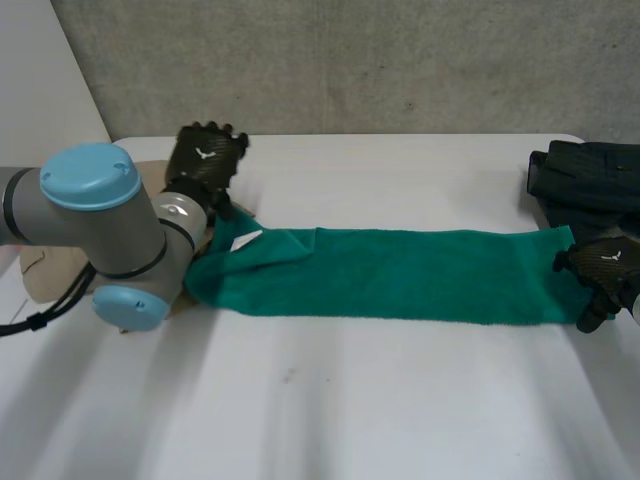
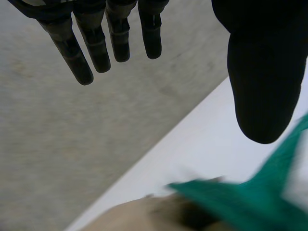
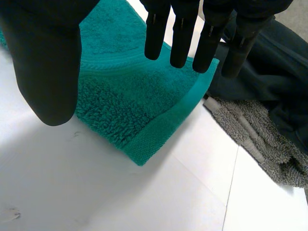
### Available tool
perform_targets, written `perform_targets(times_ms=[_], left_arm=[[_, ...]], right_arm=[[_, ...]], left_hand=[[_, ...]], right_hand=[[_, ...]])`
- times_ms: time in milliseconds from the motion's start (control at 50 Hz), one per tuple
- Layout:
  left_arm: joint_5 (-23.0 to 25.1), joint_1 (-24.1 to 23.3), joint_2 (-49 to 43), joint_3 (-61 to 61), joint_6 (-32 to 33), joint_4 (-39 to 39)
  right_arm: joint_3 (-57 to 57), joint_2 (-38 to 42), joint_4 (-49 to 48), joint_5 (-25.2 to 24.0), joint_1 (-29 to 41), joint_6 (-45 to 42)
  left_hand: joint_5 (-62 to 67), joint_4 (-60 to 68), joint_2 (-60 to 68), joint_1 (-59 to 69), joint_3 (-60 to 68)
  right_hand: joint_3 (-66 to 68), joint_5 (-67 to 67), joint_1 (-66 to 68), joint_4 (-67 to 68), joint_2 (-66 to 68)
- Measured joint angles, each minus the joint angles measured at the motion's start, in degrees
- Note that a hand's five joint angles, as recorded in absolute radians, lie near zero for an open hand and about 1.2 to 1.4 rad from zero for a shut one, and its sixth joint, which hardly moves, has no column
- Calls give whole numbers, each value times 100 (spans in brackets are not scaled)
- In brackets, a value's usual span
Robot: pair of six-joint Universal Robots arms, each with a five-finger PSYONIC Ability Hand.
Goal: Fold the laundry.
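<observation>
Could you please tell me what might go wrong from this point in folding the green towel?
1. The right hand is open at the green towel's end, close by the dark clothing and a grey towel; closing there might catch those too.
2. The towel's other end, near the open left hand, is rumpled beside a tan item; a fold from there may come out uneven.

Light was even and diffuse, from overhead. Table (image 1: 400,410) was bright white, greyer toward 6 o'clock. Towel (image 1: 400,275) threw a faint soft shadow along its 6 o'clock edge. Dark pile (image 1: 590,175) at 3 o'clock showed little detail.
</observation>
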Motion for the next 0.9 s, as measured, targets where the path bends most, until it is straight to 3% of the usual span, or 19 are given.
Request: perform_targets(times_ms=[140, 260, 380, 440, 620, 900], left_arm=[[407, -333, -6, -126, -592, -547], [478, -378, -580, 161, -530, -588], [70, -228, -1287, 842, -24, -219], [-369, 18, -1563, 1148, 509, 107], [-954, 214, -1613, 1047, 1537, 536], [-940, -183, -705, 261, 1026, 504]], right_arm=[[38, -1, 0, 1, 4, 0], [90, -2, 0, -3, 7, -14], [169, -30, 0, -27, -15, -49], [214, -63, -4, -38, -33, -69], [247, -83, -70, -120, -38, -79], [215, -79, -300, -200, -33, -77]], left_hand=[[-66, -60, -61, 0, -57], [-71, -60, -61, 0, -57], [-72, -60, -61, 0, -57], [-72, -60, -61, 0, -57], [-425, -531, -511, -569, -491], [-459, -554, -559, -569, -491]], right_hand=[[0, -1, 0, -1, 0], [0, -3, 0, -1, 0], [0, 2, 0, 1, 0], [0, 20, 0, 1, 0], [91, 90, 76, 81, 91], [91, 90, 76, 81, 91]])
